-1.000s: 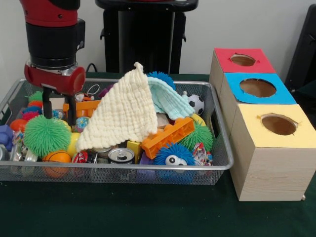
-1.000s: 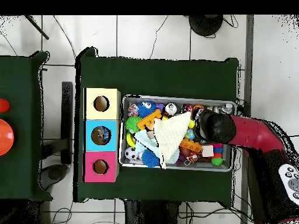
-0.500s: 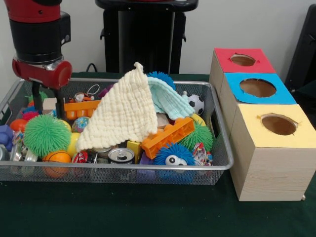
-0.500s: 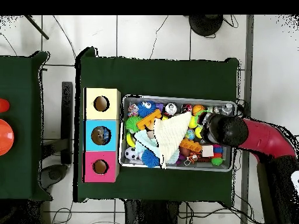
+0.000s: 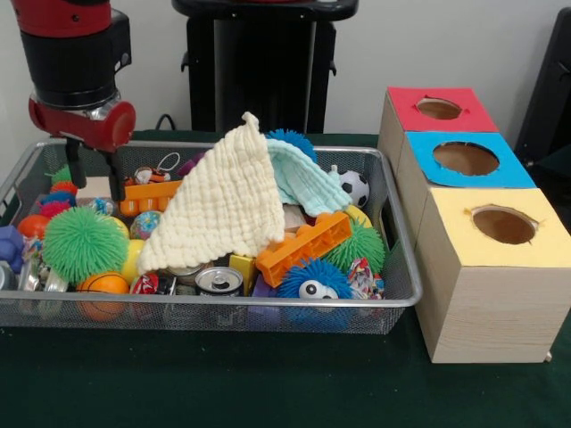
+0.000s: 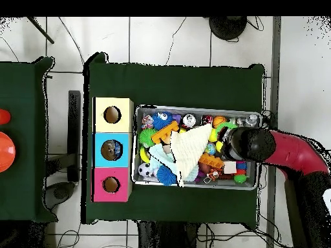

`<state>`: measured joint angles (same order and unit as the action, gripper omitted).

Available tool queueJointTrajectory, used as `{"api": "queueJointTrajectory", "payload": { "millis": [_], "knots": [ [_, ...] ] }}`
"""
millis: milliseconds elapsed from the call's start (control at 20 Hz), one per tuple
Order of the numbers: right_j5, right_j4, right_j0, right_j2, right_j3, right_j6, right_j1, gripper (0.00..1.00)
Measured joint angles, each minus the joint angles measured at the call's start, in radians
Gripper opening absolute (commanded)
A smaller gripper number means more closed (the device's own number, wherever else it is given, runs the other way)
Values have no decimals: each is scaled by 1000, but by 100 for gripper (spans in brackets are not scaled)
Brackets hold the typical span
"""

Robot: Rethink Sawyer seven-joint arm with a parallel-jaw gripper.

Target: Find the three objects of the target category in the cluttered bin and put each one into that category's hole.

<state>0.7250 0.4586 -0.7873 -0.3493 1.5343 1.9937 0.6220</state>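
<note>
- On the counter (image 5: pixel 268 392), green-clothed, the wire mesh bin (image 5: pixel 393 294) sits beside a row of three boxes with holes in their tops: red box (image 5: pixel 442 109), blue box (image 5: pixel 466 159), yellow box (image 5: pixel 502 225). Overhead, the boxes run along one short side of the bin (image 6: pixel 137 177).
- Target category is not marked anywhere visible; I cannot tell which three items are wanted.
- Cream cloth (image 5: pixel 223 205) is tented over the bin's middle, with a pale green cloth (image 5: pixel 303 183) behind it. Judged light, limp and easy to drag; pinch a fold or the raised peak. It hides whatever lies beneath.
- Orange toy brick (image 5: pixel 303 245) leans toward the bin's box-side end. Judged rigid, light plastic; grip across its narrow sides.
- Green spiky ball (image 5: pixel 82 242) lies at the bin's end away from the boxes; blue spiky ball with eyes (image 5: pixel 310 281) at the front wall. Judged soft and squashy; the fingers should close well into the body, not on the spines.
- Drink can (image 5: pixel 219 281) lies against the front wall. Judged smooth, thin-walled, dentable; take it across the body.
- Small soccer ball (image 5: pixel 355 187) near the back corner on the box side. Judged apt to roll.
- Gripper (image 5: pixel 91 183) hangs over the bin's end away from the boxes, fingers (image 5: pixel 114 178) spread apart, nothing between them, their tips just above the toys, apparently touching nothing.
</note>
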Motion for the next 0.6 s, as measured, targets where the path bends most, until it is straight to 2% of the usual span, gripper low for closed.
{"api": "queueJointTrajectory", "payload": {
  "millis": [300,600],
  "knots": [
    [0,29,-1,-2,0,0,-23,100],
    [0,111,-1,-2,0,0,-54,100]
  ]
}}
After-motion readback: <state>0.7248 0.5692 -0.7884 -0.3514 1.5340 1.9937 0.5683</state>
